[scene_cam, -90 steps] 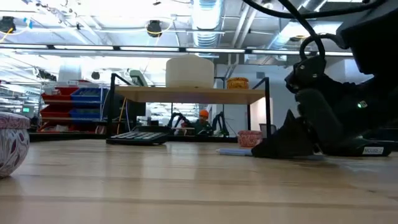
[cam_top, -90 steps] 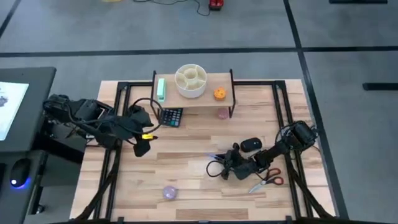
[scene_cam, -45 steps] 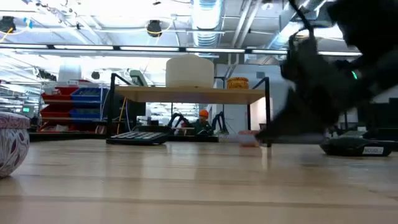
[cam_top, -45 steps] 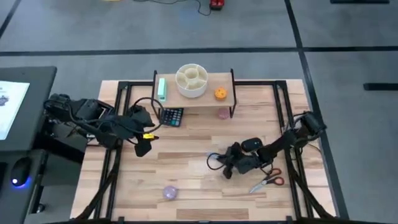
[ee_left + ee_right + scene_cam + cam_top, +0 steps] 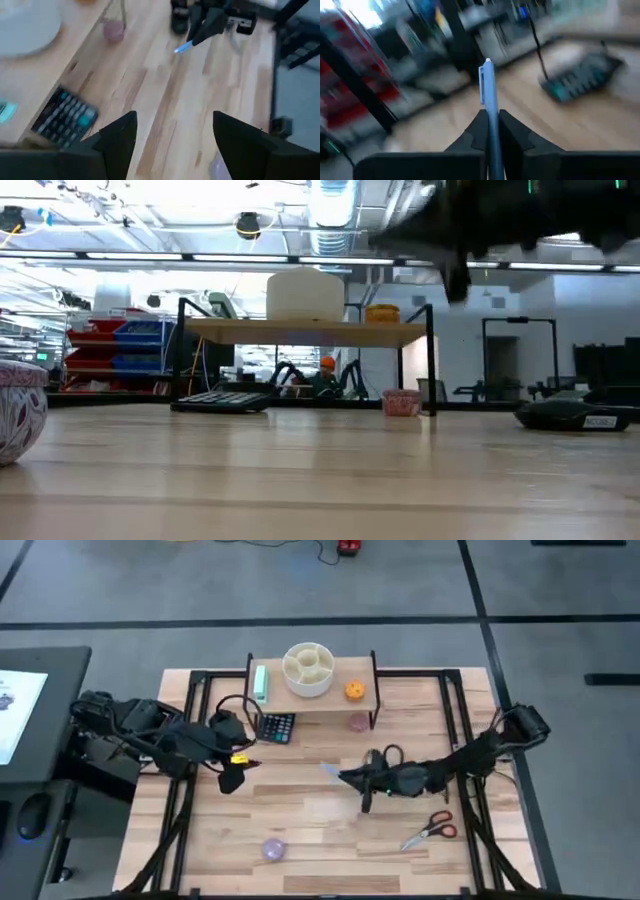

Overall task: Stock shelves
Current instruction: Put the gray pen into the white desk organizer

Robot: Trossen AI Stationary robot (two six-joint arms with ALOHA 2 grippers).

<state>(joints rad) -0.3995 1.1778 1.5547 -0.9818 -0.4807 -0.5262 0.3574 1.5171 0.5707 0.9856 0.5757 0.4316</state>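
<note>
Up off the tabletop [image 5: 300, 840] comes the right gripper [image 5: 352, 778] since a second ago, its arm now stretched across the centre-right of the high view and out of its low crouch. Its fingers are pinched on a blue pen [image 5: 488, 95], which sticks out well beyond the tips. The shelf [image 5: 315, 698] sits at top centre, already carrying a white divided bowl [image 5: 307, 668], a green block [image 5: 259, 683] and an orange ball [image 5: 353, 691]. The left gripper [image 5: 230, 778] hangs spread and empty at centre-left, near the calculator [image 5: 276, 727]. The risk, as I judge it: the pen is held only around its middle, so it could pivot or slip mid-swing. It could also clip the bowl or a shelf leg on approach, or roll off the plank once let go.
</note>
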